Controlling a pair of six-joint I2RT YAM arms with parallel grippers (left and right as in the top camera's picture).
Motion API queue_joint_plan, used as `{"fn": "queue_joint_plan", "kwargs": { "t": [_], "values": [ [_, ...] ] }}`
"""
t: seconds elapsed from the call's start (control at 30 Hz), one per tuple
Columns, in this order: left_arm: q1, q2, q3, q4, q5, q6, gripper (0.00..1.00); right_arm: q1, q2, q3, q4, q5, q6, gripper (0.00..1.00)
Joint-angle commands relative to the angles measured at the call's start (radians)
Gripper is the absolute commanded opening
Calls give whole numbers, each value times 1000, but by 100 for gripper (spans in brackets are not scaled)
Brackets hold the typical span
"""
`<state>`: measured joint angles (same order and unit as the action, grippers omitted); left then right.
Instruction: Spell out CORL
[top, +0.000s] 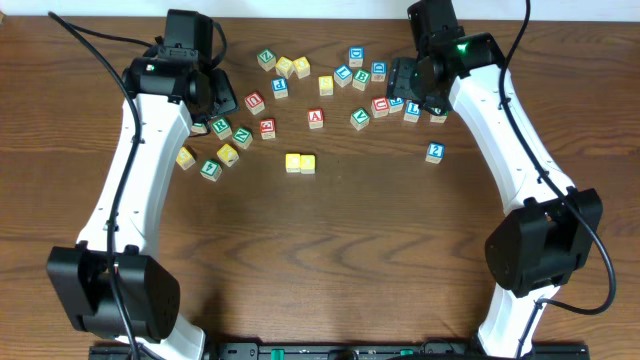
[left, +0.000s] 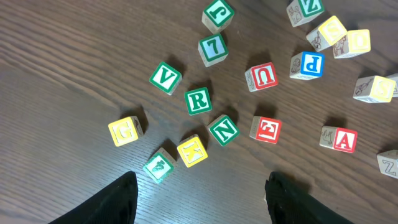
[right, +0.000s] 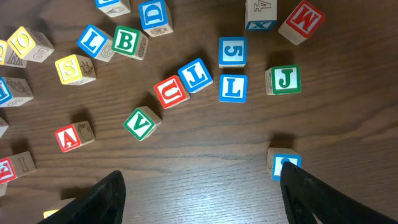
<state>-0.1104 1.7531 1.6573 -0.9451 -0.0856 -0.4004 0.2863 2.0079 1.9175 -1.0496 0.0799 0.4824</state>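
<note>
Reference item: the red A cube (top: 316, 117), lying among the scattered lettered cubes on the wooden table (top: 330, 250). The two yellow-topped cubes (top: 300, 163) sit side by side and touching, on the near side of the red A cube and slightly to its left, apart from the rest of the scatter. The green R cube (left: 198, 100) lies well to the left of the red A cube, letter face up, with a green N cube (left: 223, 129) just beside it on the side towards the A. The blue L cube (right: 232, 88) lies to the right of the red A cube, beyond a green V cube (right: 142, 123) and a red U cube (right: 172, 91); a blue 5 cube (right: 232, 51) sits just beside it. The left gripper (left: 202, 183) hangs above the cubes left of the red A cube, near the green R cube, jaws spread wide with nothing between them. The right gripper (right: 202, 177) hangs above the cubes right of the red A cube, near the blue L cube, jaws likewise wide and holding nothing.
</note>
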Motion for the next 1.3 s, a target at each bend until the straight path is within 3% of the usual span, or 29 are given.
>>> {"fn": "queue_joint_plan", "kwargs": {
  "t": [0.0,0.4,1.27],
  "values": [
    [2,45,14,1,-20,-47,65,-6,-26,-10,2,19,15,75],
    [3,193,14,111,-56,-156,65,-6,-26,-10,-11,19,14,75],
    [3,329,14,211,-103,-182,65,-5,-26,-10,-32,20,14,76]
  ]
}}
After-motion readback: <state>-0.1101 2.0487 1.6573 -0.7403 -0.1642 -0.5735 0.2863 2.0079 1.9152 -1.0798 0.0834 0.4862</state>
